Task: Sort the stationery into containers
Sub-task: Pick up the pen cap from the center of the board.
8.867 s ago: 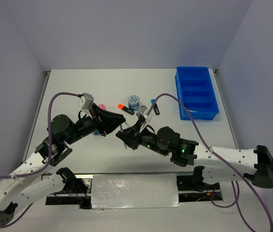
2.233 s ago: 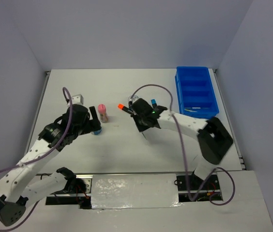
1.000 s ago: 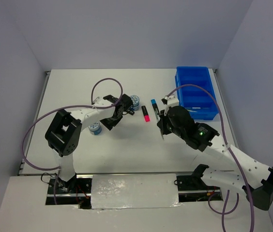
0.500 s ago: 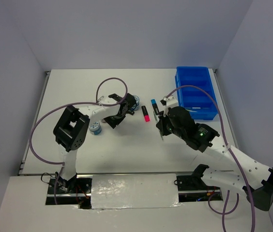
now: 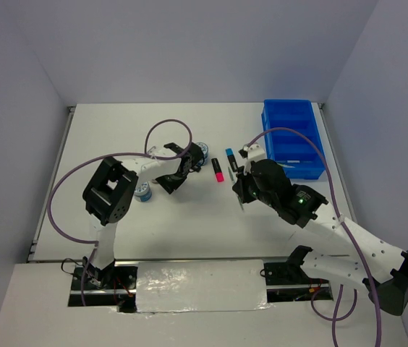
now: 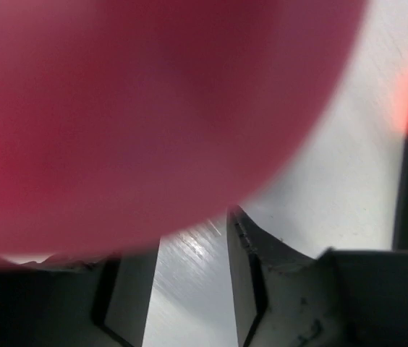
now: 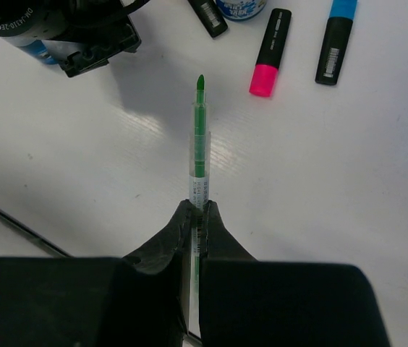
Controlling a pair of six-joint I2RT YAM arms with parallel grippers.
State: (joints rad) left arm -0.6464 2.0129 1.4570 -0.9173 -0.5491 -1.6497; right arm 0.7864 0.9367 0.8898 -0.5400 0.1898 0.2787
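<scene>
My right gripper (image 7: pixel 196 211) clamps a pen (image 7: pixel 200 137) left of the tray (image 5: pixel 294 137); left gripper (image 6: pixel 191 249) against the bottle (image 6: pixel 153 108), I can't tell its grip

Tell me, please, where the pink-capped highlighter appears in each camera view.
Top external: the pink-capped highlighter lies near the picture's centre.
Left wrist: not in it.
Right wrist: top, right of centre.
Shared landmark: the blue-capped highlighter, just right of it in both those views.

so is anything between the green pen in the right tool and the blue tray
Nothing visible. The right tool grips the green pen, and no item lies between it and the blue tray. The pink highlighter and blue highlighter lie left of that path.
</scene>
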